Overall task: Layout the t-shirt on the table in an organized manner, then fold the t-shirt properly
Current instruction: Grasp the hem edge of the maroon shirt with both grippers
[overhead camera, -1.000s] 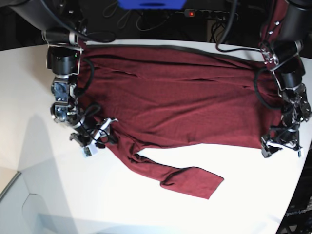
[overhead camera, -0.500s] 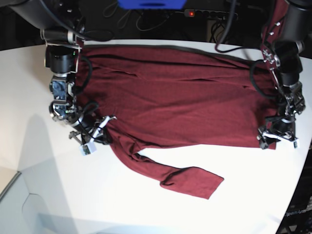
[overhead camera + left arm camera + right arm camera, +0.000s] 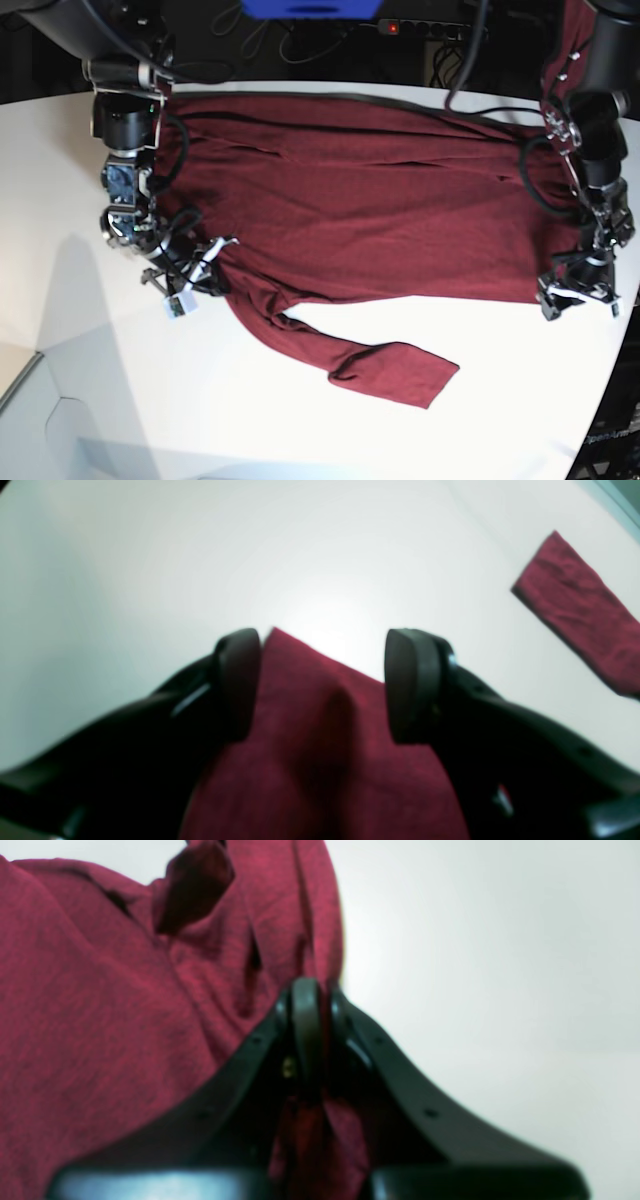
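The maroon t-shirt lies spread across the white table, with one long sleeve trailing toward the front. My right gripper sits at the shirt's left edge. In its wrist view the right gripper is shut, with a fold of the t-shirt pinched between the jaws. My left gripper is at the shirt's front right corner. There the left gripper is open, its fingers standing on either side of the t-shirt corner. The sleeve end lies farther off.
A power strip, cables and a blue object sit behind the table's back edge. The table's curved edge runs close past the left gripper on the right. A grey floor patch shows at the lower left.
My right gripper has shut on the shirt's left edge. The left gripper rose slightly toward the shirt, then came back down to the corner, still open.
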Controlling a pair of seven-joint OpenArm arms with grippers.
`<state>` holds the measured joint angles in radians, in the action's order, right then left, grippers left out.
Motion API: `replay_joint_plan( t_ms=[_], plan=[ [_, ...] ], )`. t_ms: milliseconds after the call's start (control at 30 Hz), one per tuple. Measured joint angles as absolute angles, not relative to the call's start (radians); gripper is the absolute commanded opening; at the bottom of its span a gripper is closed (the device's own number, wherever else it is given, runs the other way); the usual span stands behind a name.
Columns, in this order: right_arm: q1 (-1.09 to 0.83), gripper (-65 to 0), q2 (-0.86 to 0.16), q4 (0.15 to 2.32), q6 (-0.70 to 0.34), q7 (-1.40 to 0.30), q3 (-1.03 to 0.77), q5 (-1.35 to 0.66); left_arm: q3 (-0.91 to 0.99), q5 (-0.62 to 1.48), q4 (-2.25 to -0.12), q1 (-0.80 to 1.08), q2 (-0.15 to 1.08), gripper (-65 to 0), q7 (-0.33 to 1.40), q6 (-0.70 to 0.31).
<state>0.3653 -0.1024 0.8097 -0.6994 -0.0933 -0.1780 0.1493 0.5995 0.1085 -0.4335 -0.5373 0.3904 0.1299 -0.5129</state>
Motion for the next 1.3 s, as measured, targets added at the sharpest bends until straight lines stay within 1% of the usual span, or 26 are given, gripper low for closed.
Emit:
replay_joint_plan(
  t_ms=[333,467,500,733,800,833,867,967,1100,1133,1200,1300],
  plan=[
    [0.365,-65.0,-0.102,0.810,-0.699,-0.093,-0.181,0.149,0.600,0.101,-0.426,-0.529,0.394,-27.0,0.130,-0.509],
    [0.365,-65.0,-0.103,0.810,-0.699,-0.094,-0.181,0.149,0.598,0.102,-0.372,-0.532,0.396,-27.0,0.125,-0.509],
    [0.365,-65.0,-0.103,0.810,-0.699,-0.094,-0.181,0.149,0.598,0.110,-0.359,-0.530,0.397,-27.0,0.093,-0.513],
    [0.354,-65.0,-0.103,0.815,-0.699,-0.089,-0.182,0.148,0.598,0.112,-0.347,-0.532,0.404,-27.2,0.104,-0.513],
    [0.353,-65.0,-0.103,0.813,-0.699,-0.088,-0.183,0.142,0.598,0.112,-0.347,-0.532,0.402,-27.8,0.102,-0.482],
    [0.353,-65.0,-0.103,0.813,-0.699,-0.089,-0.183,0.142,0.598,0.103,-0.347,-0.533,0.399,-29.1,0.097,-0.453],
    [0.353,-65.0,-0.103,0.813,-0.699,-0.089,-0.183,0.142,0.598,0.082,-0.347,-0.535,0.398,-32.0,0.091,-0.427],
    [0.354,-65.0,-0.103,0.813,-0.699,-0.088,-0.183,0.142,0.598,0.014,-0.347,-0.541,0.398,-45.3,0.092,-0.398],
    [0.354,-65.0,-0.105,0.813,-0.699,-0.089,-0.183,0.142,0.600,0.011,-0.347,-0.540,0.399,-63.3,0.093,-0.395],
    [0.353,-65.0,-0.105,0.814,-0.699,-0.089,-0.183,0.142,0.600,0.011,-0.347,-0.540,0.399,-65.0,0.093,-0.395],
    [0.354,-65.0,-0.104,0.815,-0.699,-0.089,-0.183,0.142,0.600,0.011,-0.347,-0.540,0.399,-64.0,0.095,-0.395],
    [0.354,-65.0,-0.104,0.817,-0.699,-0.089,-0.183,0.142,0.600,0.011,-0.353,-0.540,0.397,-65.0,0.101,-0.395]
  ],
)
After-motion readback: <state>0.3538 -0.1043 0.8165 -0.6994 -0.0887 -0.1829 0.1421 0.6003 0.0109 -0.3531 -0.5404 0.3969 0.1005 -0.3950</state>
